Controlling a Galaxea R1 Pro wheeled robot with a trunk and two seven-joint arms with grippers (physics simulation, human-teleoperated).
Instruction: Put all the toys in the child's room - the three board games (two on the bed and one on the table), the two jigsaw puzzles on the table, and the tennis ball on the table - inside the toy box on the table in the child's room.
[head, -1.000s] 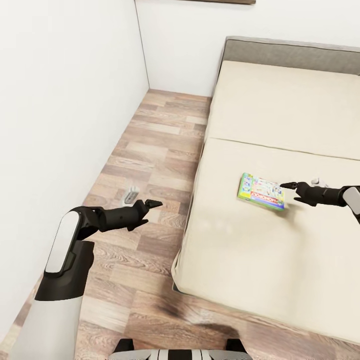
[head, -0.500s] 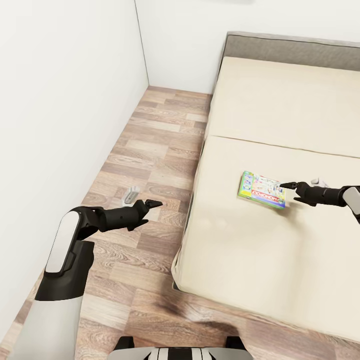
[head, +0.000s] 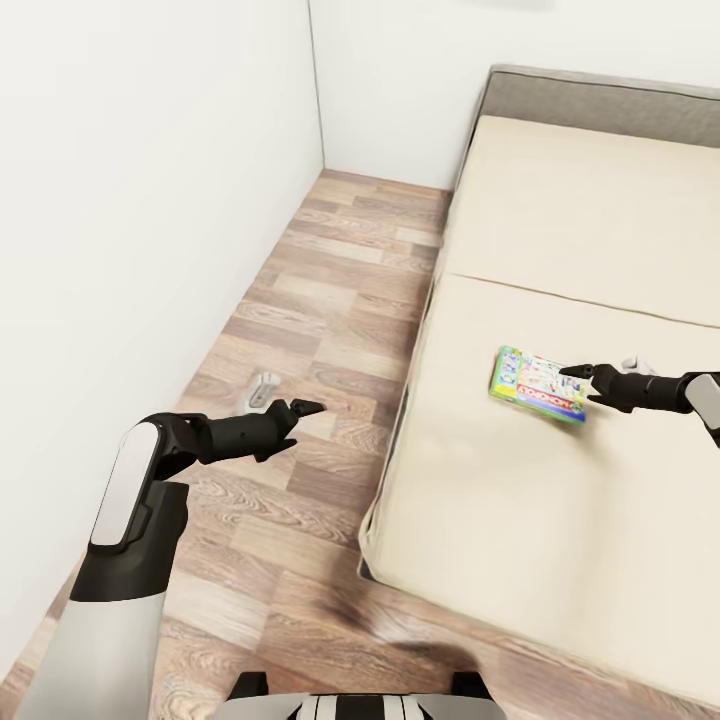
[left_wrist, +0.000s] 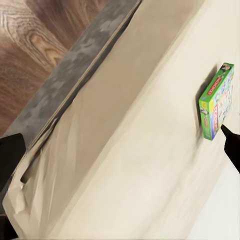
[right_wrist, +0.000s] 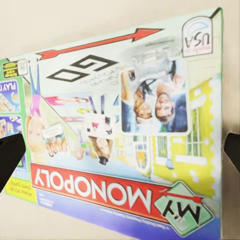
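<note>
A wide bed (head: 560, 520) with a cream cover takes up the right of the head view, a seam crossing it and a grey headboard (head: 600, 95) at its far end. Wood-plank floor (head: 320, 300) runs along its left side up to white walls (head: 150, 200) that meet in a corner. A small grey part of the left arm shows by its wrist, against the floor.

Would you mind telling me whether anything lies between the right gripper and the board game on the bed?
Nothing visible does. The right gripper hangs just over the board game, which lies flat on the bed, its fingers spread either side of the box lid.
</note>
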